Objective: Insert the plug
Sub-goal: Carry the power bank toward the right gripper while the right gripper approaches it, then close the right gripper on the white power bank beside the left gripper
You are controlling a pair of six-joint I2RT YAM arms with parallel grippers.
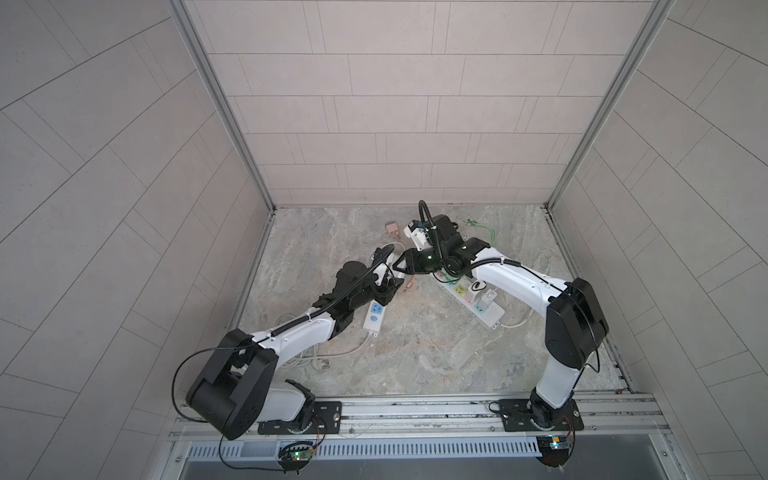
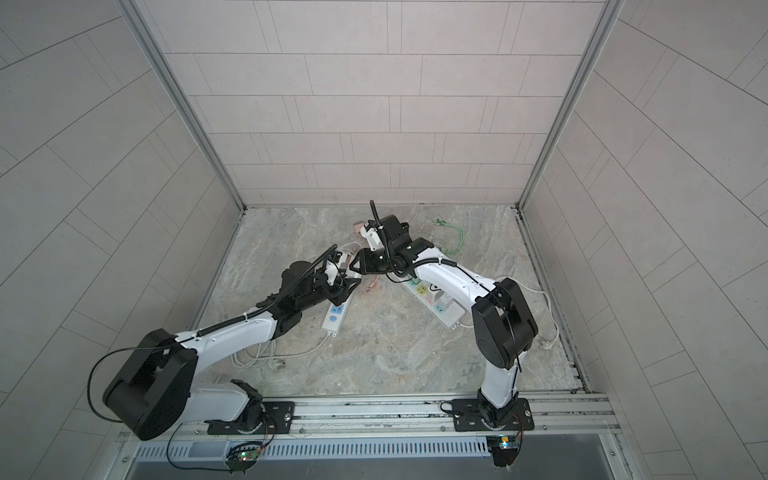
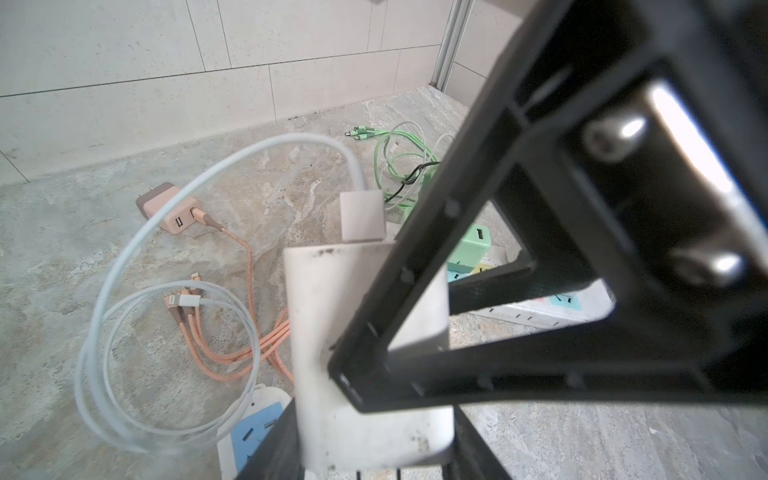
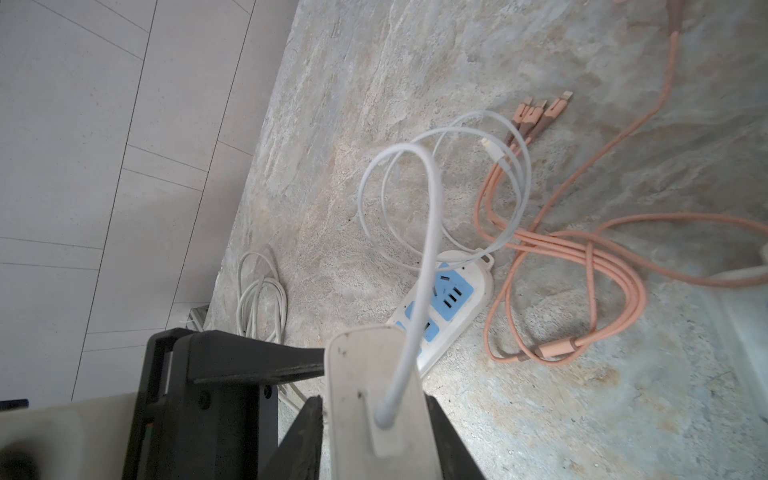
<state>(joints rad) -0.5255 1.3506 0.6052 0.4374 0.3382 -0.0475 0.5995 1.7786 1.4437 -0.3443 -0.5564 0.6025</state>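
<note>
Marble floor [image 1: 415, 353], two power strips [image 1: 374, 318] [image 1: 492, 318]

Meeting in the middle.
Left arm [image 1: 299, 336] and right arm [image 1: 511, 278] stretch inward, wrists low; left gripper [image 3: 374, 449] and right gripper [image 4: 376, 436] both clamp one plug [image 4: 357, 374].

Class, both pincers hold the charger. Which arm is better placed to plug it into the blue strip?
Probably left: the left pincer grips the charger just above the blue strip, on its own side; the right pincer reaches in sideways from the other side.
</note>
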